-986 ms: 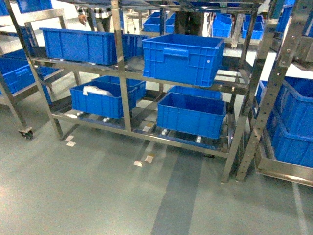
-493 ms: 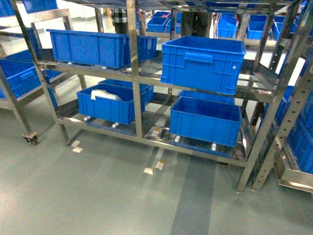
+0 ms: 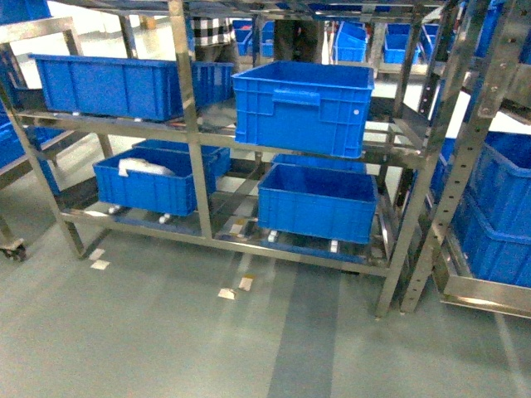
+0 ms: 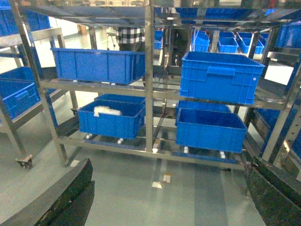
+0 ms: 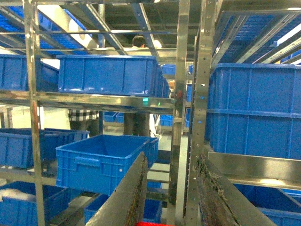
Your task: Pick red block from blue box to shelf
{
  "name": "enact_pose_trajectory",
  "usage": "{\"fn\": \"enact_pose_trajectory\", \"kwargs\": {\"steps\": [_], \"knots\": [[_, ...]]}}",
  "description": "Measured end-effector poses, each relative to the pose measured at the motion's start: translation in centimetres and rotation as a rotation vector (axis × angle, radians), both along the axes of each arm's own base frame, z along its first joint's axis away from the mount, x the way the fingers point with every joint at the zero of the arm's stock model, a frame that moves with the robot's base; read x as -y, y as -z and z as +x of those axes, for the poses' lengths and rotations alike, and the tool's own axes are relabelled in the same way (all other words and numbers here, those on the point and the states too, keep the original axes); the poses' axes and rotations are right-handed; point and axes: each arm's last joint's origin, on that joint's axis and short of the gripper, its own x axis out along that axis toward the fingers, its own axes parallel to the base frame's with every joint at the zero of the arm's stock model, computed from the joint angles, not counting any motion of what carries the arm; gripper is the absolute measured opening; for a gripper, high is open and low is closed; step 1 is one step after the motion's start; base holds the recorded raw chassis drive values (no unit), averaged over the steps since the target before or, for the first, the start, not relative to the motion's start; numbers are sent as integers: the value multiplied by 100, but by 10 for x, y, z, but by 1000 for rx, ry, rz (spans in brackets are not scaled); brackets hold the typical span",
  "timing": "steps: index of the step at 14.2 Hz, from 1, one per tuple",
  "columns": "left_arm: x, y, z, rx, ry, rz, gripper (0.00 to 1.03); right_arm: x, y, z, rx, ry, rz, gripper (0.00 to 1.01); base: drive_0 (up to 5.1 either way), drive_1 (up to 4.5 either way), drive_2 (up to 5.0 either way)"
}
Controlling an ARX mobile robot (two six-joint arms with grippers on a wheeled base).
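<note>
Right wrist view is showing the right gripper [image 5: 171, 157] pinching narrow on the red block [image 5: 153, 224], facing the shelf [image 5: 197, 70], left gripper [image 4: 170, 165] gaping wide, so aiming squarely for a bare tier looks wisest.

My left end effector [image 4: 169, 197] has broad, curved black fingers [image 4: 61, 200]; my right end effector [image 5: 171, 197] has worn, scuffed dark ones.

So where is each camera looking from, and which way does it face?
Head: high up, slanting down at the shelf and floor; no robot parts show.
Left wrist: lower, facing the shelf; left hand's dark fingers at the bottom corners.
Right wrist: low, level along the uprights; right hand in front.
All three share the handled blue crate.
</note>
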Motion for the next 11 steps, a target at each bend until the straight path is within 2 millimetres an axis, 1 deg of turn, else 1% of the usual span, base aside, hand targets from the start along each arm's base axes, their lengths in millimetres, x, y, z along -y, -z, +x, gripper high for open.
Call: {"fn": "enact_pose_trajectory", "kwargs": {"steps": [4, 11], "knots": [[0, 0, 0, 2, 0, 0, 98, 0, 0, 0, 4, 0, 0, 27, -414, 447, -56], [0, 0, 0, 4, 0, 0, 98, 0, -1, 0, 6, 0, 0, 27, -76, 339, -492]]}}
